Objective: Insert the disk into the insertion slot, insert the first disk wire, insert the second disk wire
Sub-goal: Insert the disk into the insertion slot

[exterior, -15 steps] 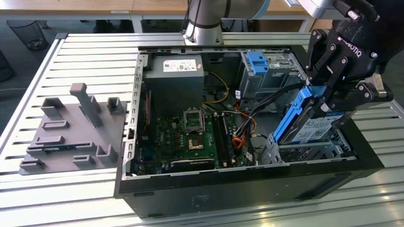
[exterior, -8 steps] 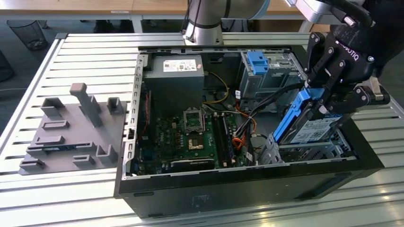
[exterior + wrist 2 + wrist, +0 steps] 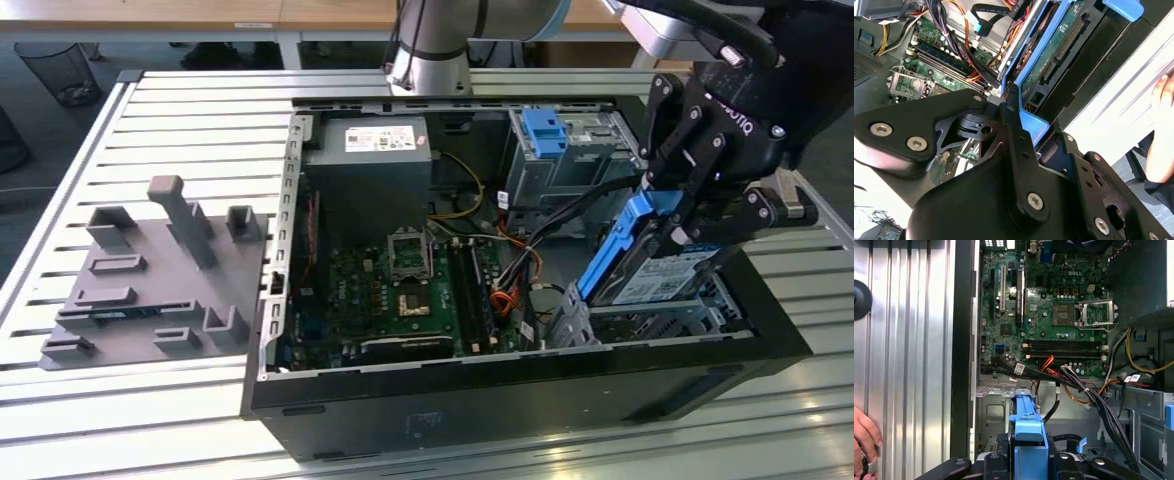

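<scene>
— Where is the disk [image 3: 651,280]?
— In the exterior view it stands steeply tilted at the exterior view's right of the open computer case [image 3: 534,405]. Its lower end is at the mouth of the insertion slot [image 3: 661,322], a low silver-grey sheet-metal cage. I cannot tell whether it touches the metal.
— And the gripper [image 3: 683,228]?
— It is black and jointed, with its fingers clamped on the disk's bright blue plastic carrier rail [image 3: 635,218].
— What do the wrist views add?
— The second wrist view shows the drive's underside, a green circuit board [image 3: 1059,47] with a dark connector row, which faces away in the exterior view. The first wrist view looks along the blue rail onto the green motherboard [image 3: 1054,305], with its square metal-framed processor socket and bundled black, orange and yellow wires [image 3: 1098,399]. A person's hand [image 3: 865,437] shows over the ribbed aluminium table [image 3: 909,340].
— Any labels?
— There is a white-and-blue label [image 3: 671,268] on the disk's upper face and a white sticker [image 3: 383,137] on the grey power supply [image 3: 363,185].
</scene>
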`<state>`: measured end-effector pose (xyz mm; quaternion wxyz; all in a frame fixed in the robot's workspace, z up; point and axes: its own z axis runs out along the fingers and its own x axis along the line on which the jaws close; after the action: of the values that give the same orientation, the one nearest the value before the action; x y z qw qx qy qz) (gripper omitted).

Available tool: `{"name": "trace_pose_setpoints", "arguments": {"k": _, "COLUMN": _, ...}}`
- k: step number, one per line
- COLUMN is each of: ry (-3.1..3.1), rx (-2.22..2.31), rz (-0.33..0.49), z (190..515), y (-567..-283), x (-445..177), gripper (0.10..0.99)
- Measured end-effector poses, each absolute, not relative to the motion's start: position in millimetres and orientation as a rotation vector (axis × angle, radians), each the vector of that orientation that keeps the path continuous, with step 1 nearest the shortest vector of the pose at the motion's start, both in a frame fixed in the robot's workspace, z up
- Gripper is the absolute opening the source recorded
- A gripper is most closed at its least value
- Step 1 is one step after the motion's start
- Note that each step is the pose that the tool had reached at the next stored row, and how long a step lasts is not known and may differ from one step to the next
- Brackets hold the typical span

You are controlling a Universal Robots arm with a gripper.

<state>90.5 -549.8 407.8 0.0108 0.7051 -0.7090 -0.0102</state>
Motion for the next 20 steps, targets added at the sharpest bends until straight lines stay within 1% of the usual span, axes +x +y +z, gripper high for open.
{"name": "trace_pose_setpoints", "arguments": {"k": 20, "ry": -2.212, "rx": 2.2, "rz": -0.032, "z": 394, "y": -550, "x": 91, "gripper": 0.365}}
